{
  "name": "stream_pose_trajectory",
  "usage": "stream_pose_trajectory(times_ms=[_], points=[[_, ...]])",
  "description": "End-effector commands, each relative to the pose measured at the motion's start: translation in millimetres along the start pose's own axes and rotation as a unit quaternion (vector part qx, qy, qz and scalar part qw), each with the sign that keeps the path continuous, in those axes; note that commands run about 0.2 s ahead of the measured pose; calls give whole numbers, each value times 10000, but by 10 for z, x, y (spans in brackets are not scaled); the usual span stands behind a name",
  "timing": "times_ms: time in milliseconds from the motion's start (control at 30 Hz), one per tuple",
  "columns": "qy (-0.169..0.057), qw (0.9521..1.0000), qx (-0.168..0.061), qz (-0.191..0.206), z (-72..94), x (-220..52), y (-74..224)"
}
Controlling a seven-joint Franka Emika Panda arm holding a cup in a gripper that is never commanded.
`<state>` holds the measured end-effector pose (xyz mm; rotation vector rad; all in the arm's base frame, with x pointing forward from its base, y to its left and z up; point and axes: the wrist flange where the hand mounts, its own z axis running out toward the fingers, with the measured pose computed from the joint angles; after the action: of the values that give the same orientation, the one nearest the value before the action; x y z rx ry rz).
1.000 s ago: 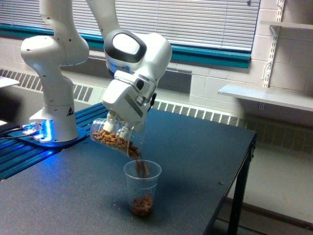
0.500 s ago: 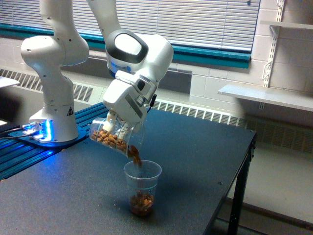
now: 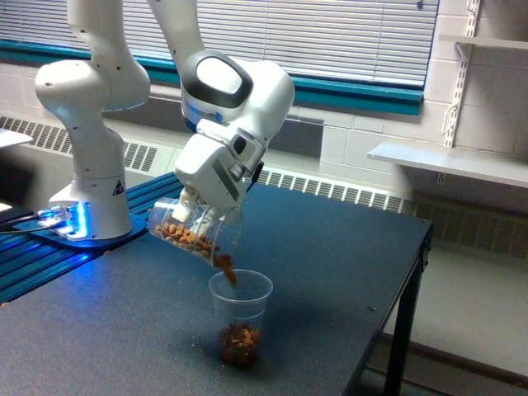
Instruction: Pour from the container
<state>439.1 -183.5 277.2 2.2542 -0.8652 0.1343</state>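
We are holding the clear, smooth-walled tapered plastic cup [image 3: 194, 233] tipped well past level, its wide mouth angled down toward the exterior view's right. That puts the lip directly over the smaller clear plastic cup [image 3: 240, 315], which is standing upright on the dark table [image 3: 330, 272] just below and slightly forward of our gripper [image 3: 196, 216].

The tilt is letting the brown nut-like pieces [image 3: 186, 238] slide along the lower wall of the held cup. A few are dropping off the lip [image 3: 224, 266] into the cup beneath, where a small heap is sitting at the bottom.

We are keeping the mouth near the receiving rim, seemingly so nothing scatters onto the table; the two cups look just apart rather than touching, though we cannot tell for sure.

Our gripper's fingers are clamping the tipped cup around its body, closed to roughly its width. A fair amount is remaining inside, so we judge the pour to be midway.
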Motion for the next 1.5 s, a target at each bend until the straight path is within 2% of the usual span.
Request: stream_pose_trajectory(times_ms=[33,533,1100,1500], points=[[95,9997,-54,-203,-59,29,-47],[182,9981,-175,-559,-103,97,-96],[277,9941,-377,-976,-101,102,-132],[124,9909,-473,-1256,-148,183,-86]])
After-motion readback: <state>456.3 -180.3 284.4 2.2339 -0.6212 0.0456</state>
